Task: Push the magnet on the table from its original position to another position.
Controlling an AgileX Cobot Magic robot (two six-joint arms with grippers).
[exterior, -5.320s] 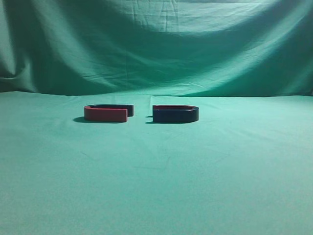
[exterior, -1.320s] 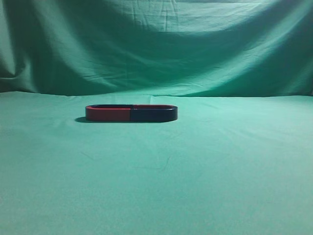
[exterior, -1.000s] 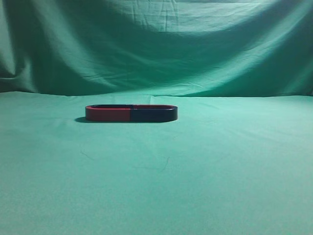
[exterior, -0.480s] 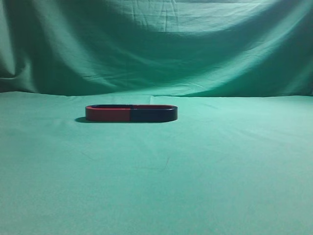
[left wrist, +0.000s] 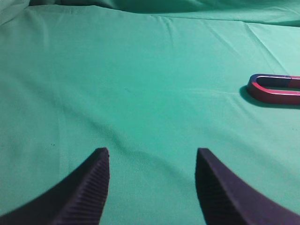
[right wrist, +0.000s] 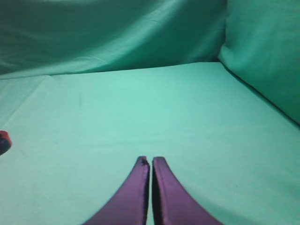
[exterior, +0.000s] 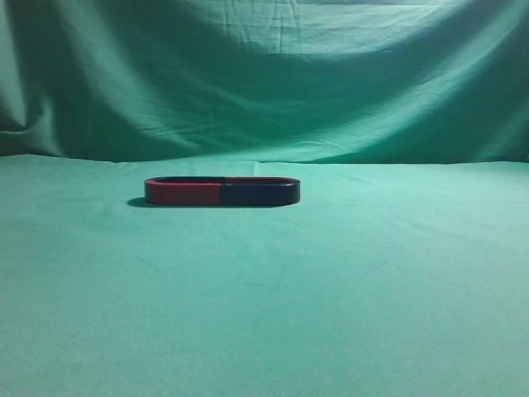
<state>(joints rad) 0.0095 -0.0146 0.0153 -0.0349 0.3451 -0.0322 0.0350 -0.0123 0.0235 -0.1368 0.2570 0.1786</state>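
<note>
The magnet [exterior: 259, 193], with its dark navy arm facing the camera, lies on the green table [exterior: 347, 289]. Its open end touches the open end of a second magnet [exterior: 182, 193] with a red front arm, so the two form one closed oval. No gripper shows in the exterior view. My left gripper [left wrist: 152, 152] is open and empty above bare cloth, with the red-fronted magnet [left wrist: 276, 92] far off to its right. My right gripper [right wrist: 150, 160] is shut and empty. A small red and dark piece of a magnet [right wrist: 3, 140] shows at the left edge of the right wrist view.
A green cloth backdrop [exterior: 264, 74] hangs behind the table. In the right wrist view the cloth rises as a wall [right wrist: 262, 51] on the right.
The dark-fronted magnet has moved left since the earliest frame and now touches the red-fronted one. Over the last second neither magnet has moved.
</note>
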